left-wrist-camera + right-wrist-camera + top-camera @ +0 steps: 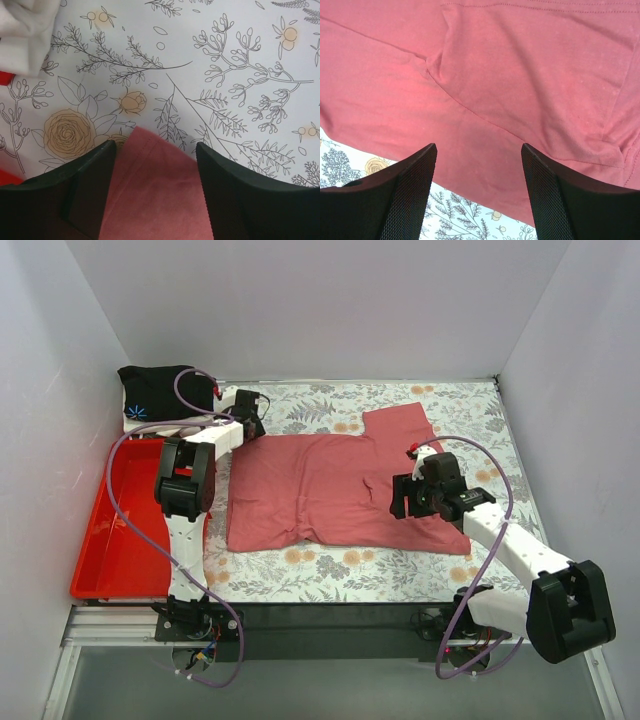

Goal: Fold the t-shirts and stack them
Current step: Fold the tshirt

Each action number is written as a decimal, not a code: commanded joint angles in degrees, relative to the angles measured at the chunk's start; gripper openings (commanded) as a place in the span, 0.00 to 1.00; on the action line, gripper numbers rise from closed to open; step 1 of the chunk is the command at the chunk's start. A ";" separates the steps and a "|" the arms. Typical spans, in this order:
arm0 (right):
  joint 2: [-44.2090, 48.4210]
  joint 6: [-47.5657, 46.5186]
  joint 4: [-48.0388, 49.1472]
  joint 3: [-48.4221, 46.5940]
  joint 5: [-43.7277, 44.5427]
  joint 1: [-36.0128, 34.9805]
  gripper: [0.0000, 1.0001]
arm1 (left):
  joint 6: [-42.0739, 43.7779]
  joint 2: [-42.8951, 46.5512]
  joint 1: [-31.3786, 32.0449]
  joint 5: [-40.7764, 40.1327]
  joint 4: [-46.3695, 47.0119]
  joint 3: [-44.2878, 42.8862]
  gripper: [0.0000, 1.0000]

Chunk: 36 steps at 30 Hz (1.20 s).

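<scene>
The left tool gapes wide with a corner of the red shirt between its tips. The right tool is also wide, with that shirt spread beneath it. Best to pinch the edges cleanly and lift both together. Shirts: one red, one black, one white.

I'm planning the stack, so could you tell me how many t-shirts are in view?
3: salmon-red t-shirt spread mid-table; black t-shirt at the far left corner; white t-shirt under the black one. Others may be hidden.
</scene>
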State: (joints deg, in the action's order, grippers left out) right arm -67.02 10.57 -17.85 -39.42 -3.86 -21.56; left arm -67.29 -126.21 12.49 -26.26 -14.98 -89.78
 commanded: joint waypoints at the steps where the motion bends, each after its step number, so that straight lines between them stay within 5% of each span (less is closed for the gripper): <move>1: 1.63 0.50 1.67 0.83 -0.62 -0.15 0.63 | 0.58 2.81 -0.01 -0.72 -1.01 1.09 0.59; 10: 1.02 0.94 1.67 -0.74 0.25 -0.15 0.63 | 0.93 5.19 -0.01 -1.51 -0.49 3.29 0.25; 15: -2.74 0.60 1.67 -8.63 1.04 -0.23 0.63 | 2.07 5.19 -0.10 -1.69 -0.40 3.03 0.13; 19: -10.56 -2.12 1.06 -18.83 10.68 -0.06 0.63 | 2.25 5.27 -0.01 -0.99 -0.22 3.21 0.00; 36: -62.60 -8.01 0.53 -72.18 15.45 10.92 0.60 | 3.74 7.74 -0.01 2.79 0.13 4.35 0.00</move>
State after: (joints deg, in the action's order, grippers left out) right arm -126.17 5.63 -17.89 -105.23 9.41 -11.25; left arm -64.79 -123.33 12.51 -24.23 -14.57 -86.04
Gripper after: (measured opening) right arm 0.607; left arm 0.021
